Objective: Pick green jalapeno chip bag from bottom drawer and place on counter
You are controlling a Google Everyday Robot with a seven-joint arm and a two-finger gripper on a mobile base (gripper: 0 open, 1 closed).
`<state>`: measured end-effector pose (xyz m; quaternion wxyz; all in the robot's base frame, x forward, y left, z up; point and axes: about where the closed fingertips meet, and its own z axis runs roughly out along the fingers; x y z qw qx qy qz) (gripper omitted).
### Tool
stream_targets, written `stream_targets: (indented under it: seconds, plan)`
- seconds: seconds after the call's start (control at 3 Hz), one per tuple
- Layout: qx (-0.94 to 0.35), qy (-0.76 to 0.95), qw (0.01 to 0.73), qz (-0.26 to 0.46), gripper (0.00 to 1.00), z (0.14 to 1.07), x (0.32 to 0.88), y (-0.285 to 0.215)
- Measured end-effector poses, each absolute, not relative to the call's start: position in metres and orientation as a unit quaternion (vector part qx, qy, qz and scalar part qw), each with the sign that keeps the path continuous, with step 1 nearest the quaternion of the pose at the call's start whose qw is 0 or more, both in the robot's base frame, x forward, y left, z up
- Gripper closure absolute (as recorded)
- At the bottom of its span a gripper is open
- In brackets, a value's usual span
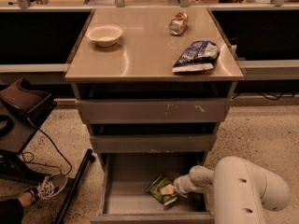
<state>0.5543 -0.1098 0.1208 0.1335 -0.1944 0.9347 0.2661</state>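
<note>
The fat white arm [247,190] sits at the lower right, with its gripper [176,189] down inside the open bottom drawer [135,205]. The green jalapeno chip bag [161,189] lies on the drawer floor, touching the gripper's left side. Honestly can't tell if the gripper is spread or clamped. Well above it, the counter [145,55] holds a blue-and-white chip bag [196,56], then a tipped can [178,23], and farther left a white bowl [104,34]

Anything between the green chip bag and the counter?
The two upper drawers. The end effector is at the green jalapeno chip bag in the open bottom drawer; the counter has bare surface at its front-centre.
</note>
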Motion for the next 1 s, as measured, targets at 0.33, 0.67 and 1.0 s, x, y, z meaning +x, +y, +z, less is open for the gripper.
stream_targets:
  seconds: [0.33, 0.67, 1.0]
  plan:
    - [-0.194, 0.935, 0.134, 0.266, 0.65, 0.122, 0.554, -0.11]
    - [-0.184, 0.934, 0.144, 0.269, 0.88, 0.134, 0.556, -0.116]
    - [-0.167, 0.925, 0.177, 0.291, 1.0, 0.175, 0.575, -0.141]
